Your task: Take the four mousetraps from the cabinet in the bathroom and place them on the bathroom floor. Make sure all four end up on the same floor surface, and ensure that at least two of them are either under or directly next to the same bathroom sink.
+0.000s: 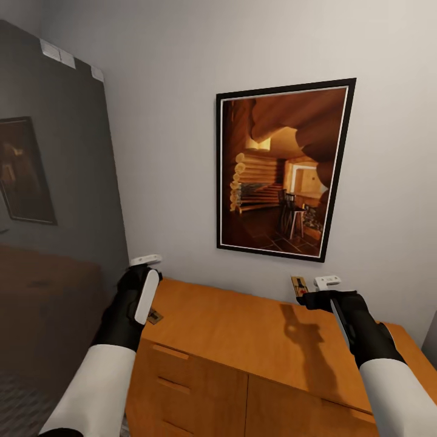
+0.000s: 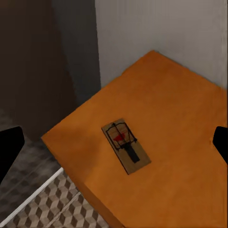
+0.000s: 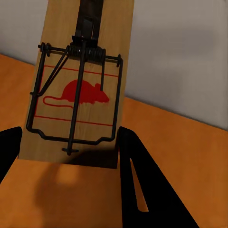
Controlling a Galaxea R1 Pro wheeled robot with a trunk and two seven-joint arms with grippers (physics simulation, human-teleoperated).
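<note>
The orange-brown cabinet (image 1: 243, 340) stands against the wall below me. One mousetrap (image 1: 155, 315) lies flat on the left end of its top; in the left wrist view this mousetrap (image 2: 126, 146) shows its red mark and dark wire. My left gripper (image 1: 147, 278) hovers above it, open, with its black fingers (image 2: 9, 152) far apart. My right gripper (image 1: 317, 291) is shut on a second mousetrap (image 1: 298, 285), held above the cabinet's back edge near the wall. That mousetrap (image 3: 78, 90) stands on end between the fingers (image 3: 142, 190). The other mousetraps and the sink are out of view.
A black-framed picture (image 1: 282, 170) hangs on the wall above the cabinet. A dark tall panel (image 1: 54, 182) stands to the cabinet's left. The cube-patterned bathroom floor (image 2: 42, 209) lies beside the cabinet's left end. Drawer fronts (image 1: 194, 388) face me.
</note>
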